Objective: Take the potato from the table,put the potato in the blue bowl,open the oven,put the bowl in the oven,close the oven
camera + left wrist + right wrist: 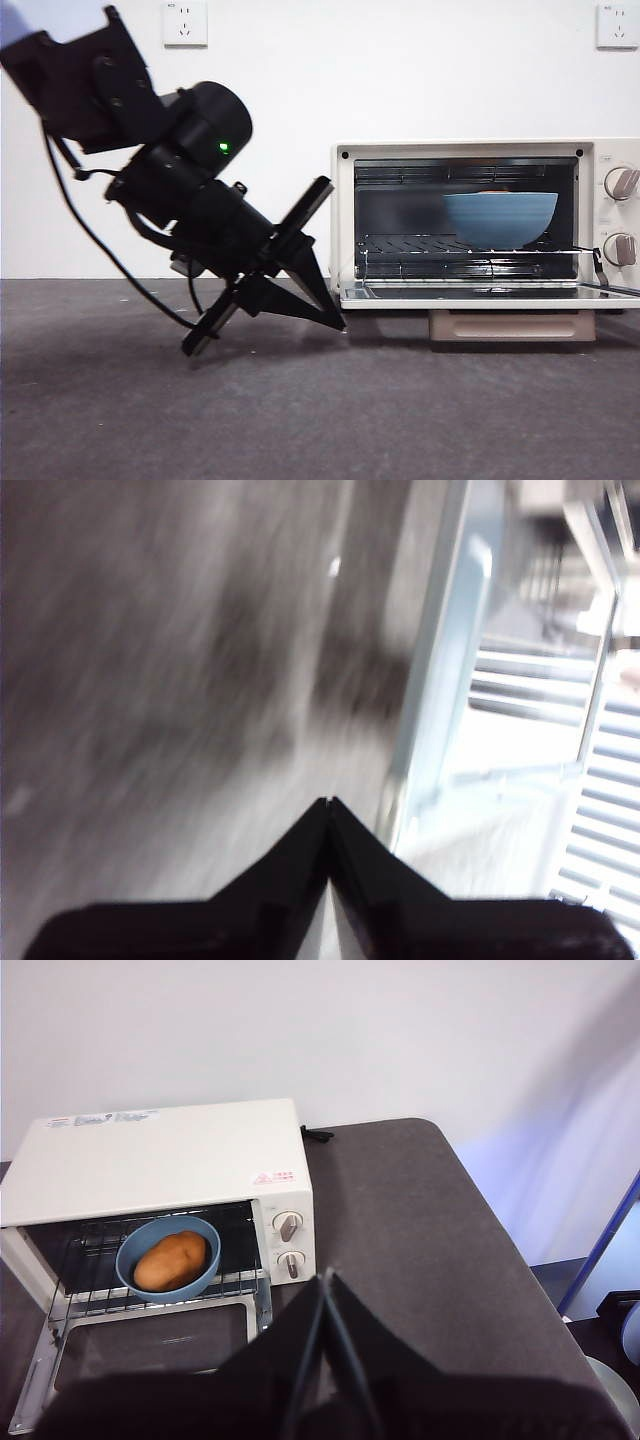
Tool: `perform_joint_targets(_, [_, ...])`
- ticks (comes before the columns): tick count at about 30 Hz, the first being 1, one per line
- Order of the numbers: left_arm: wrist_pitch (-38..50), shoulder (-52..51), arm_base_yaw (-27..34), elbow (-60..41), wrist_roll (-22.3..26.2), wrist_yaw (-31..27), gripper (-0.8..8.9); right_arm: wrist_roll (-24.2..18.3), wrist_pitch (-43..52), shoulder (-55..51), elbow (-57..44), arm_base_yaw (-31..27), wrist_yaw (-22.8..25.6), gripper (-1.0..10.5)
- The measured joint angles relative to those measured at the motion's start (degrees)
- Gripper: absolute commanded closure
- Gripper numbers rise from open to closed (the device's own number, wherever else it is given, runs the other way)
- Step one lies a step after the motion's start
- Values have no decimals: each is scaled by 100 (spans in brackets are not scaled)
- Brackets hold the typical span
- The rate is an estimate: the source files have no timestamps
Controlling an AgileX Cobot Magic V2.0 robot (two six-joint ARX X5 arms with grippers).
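The potato [171,1261] sits in the blue bowl [167,1257] on the rack inside the oven [150,1160], whose door [150,1345] hangs open, so only closing remains. The left end effector [335,322], jaws together and empty, is low by the door's edge, probably to lift it; the right end effector [325,1282], also closed, waits high above the surface [400,1220].

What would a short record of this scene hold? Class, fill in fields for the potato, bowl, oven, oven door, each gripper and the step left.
potato: orange-brown rounded potato, lying in the bowl
bowl: deep matte blue bowl, on the wire rack inside the oven
oven: cream-white boxy toaster oven on the dark grey table
oven door: open, lying flat
left gripper: jaws shut, tips beside the door's edge
right gripper: jaws shut, raised above the table, holding nothing
step left: close the oven
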Motion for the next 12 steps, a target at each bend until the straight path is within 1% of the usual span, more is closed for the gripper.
perform_joint_targets(5, [-269,271,-70,376,-37,57,820,0,0,-2,0,0,-4,955])
perform_joint_targets(12, [-352,275,-98,638,-37,61,820,0,0,-2,0,0,-7,955])
